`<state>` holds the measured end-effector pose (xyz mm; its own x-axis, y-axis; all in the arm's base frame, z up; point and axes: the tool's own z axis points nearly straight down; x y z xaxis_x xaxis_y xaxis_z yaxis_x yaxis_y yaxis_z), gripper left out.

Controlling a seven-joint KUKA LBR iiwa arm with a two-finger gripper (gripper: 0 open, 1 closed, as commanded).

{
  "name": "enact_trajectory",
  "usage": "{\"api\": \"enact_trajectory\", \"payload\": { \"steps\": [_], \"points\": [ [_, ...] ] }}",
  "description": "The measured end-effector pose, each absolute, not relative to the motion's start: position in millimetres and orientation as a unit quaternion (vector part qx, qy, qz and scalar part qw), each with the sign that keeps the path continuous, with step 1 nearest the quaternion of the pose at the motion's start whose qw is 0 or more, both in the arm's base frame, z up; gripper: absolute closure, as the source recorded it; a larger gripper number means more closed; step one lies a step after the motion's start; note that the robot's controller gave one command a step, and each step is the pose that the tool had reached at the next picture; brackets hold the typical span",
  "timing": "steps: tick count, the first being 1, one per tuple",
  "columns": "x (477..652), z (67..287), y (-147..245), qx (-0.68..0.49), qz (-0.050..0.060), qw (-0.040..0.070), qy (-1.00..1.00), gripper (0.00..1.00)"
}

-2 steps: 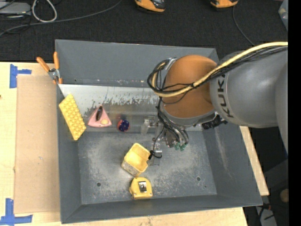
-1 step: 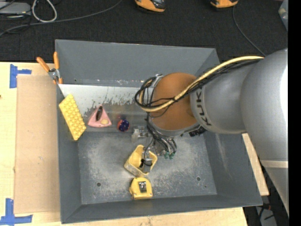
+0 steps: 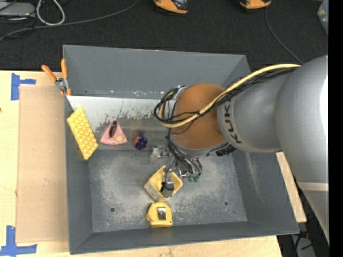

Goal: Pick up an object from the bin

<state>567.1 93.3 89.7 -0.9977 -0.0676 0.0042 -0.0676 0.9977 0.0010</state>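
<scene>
My gripper (image 3: 170, 184) hangs below the orange wrist cover, low in the middle of the bin. Its tip is down on a flat yellow piece (image 3: 156, 182) that lies on the bin floor, partly hidden beneath it. Just in front of that, near the bin's front wall, lies a yellow tape measure (image 3: 159, 214). A small silver metal piece (image 3: 157, 152) lies just behind and left of the gripper.
A small dark blue ball (image 3: 140, 142), a pink triangular thing (image 3: 113, 135) and a yellow studded plate (image 3: 82, 133) leaning on the left wall sit along the back left. The arm and its cables cover the bin's right half.
</scene>
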Motion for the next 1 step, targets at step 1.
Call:
{"api": "enact_trajectory", "payload": {
  "steps": [1],
  "points": [
    [569.5,108.0,93.5,0.033,-0.001,-0.001,-0.999,0.00]
  ]
}}
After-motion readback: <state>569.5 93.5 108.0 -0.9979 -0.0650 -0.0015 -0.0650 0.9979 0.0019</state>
